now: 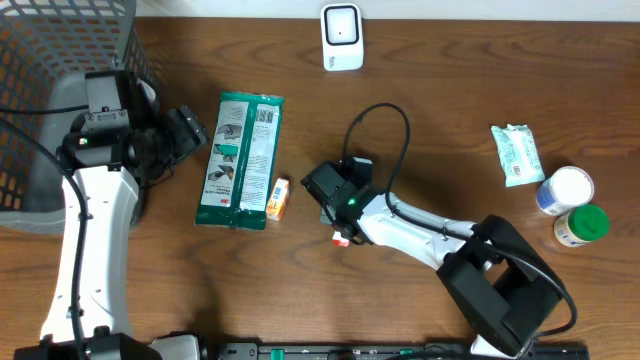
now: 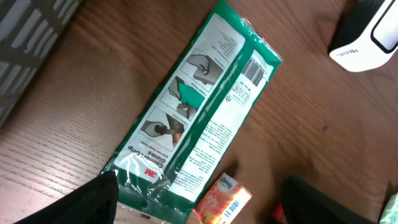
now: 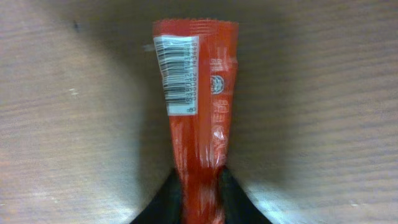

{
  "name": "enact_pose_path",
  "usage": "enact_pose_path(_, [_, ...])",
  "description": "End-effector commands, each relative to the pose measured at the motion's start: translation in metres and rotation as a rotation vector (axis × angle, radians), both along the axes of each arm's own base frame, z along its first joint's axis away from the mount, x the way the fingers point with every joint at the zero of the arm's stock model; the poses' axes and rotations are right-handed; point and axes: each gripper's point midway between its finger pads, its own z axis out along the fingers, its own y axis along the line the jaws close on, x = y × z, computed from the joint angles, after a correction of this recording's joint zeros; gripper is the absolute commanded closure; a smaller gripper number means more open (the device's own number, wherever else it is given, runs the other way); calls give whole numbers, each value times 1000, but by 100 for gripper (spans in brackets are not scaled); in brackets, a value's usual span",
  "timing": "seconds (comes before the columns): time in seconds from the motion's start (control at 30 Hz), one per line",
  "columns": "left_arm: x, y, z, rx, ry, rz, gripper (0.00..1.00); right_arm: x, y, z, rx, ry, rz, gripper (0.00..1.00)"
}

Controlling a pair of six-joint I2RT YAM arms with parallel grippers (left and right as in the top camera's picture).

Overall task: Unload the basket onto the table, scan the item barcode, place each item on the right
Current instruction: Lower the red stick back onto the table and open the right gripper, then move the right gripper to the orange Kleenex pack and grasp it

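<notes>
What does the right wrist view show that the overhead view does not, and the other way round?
Only right wrist: the barcode on the red packet, which the right gripper pinches. Only overhead: scanner, green pack, orange box, wipes, basket, left arm. Both: the table, the right gripper and, tiny in overhead, the packet.

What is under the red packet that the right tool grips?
Bare wooden table shows all around the red packet, darkened by its shadow. The spot directly beneath is covered by the packet; its lower end disappears between the fingers of the right tool.
</notes>
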Motion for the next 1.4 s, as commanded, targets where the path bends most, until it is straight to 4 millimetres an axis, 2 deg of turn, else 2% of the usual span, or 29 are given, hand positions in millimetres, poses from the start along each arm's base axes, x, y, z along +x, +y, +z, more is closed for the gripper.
enact_pose_path(0.0, [4,1,7,0,-18,-9,19,13,0,-9,-75,-27,173,95])
enact_pose_path(0.1, [4,1,7,0,-18,-9,19,30,16,3,-144,-97,459,98])
enact_pose_path(0.2, [4,1,7,0,-18,-9,19,40,25,10,-288,-169,788,96])
enact_pose_path(0.27, [4,1,7,0,-18,-9,19,44,29,13,-370,-208,951,82])
enact_pose_path(0.3, [4,1,7,0,-18,-9,19,46,31,15,-391,-225,993,69])
enact_pose_path(0.33, [4,1,7,0,-18,-9,19,49,33,17,-401,-245,1016,50])
enact_pose_path(0.37, [4,1,7,0,-18,-9,19,52,36,20,-400,-264,1019,41])
enact_pose_path(0.43, [4,1,7,0,-18,-9,19,57,41,24,-389,-297,1010,32])
enact_pose_path(0.47, [4,1,7,0,-18,-9,19,60,45,30,-373,-323,990,19])
enact_pose_path(0.5, [4,1,7,0,-18,-9,19,60,47,33,-360,-332,984,17])
enact_pose_path(0.6, [4,1,7,0,-18,-9,19,62,52,55,-315,-357,974,14])
enact_pose_path(0.67, [4,1,7,0,-18,-9,19,61,54,77,-275,-368,969,12])
enact_pose_path(0.8, [4,1,7,0,-18,-9,19,62,42,118,-179,-354,887,9])
enact_pose_path(0.9, [4,1,7,0,-18,-9,18,59,29,132,-76,-293,841,12])
enact_pose_path(1.0, [4,1,7,0,-18,-9,19,54,16,128,40,-212,805,21])
enact_pose_path(1.13, [4,1,7,0,-18,-9,19,45,5,110,179,-72,714,29])
enact_pose_path(1.23, [4,1,7,0,-18,-9,19,35,8,93,208,4,721,29])
enact_pose_path(1.37, [4,1,7,0,-18,-9,19,22,25,72,254,88,675,42])
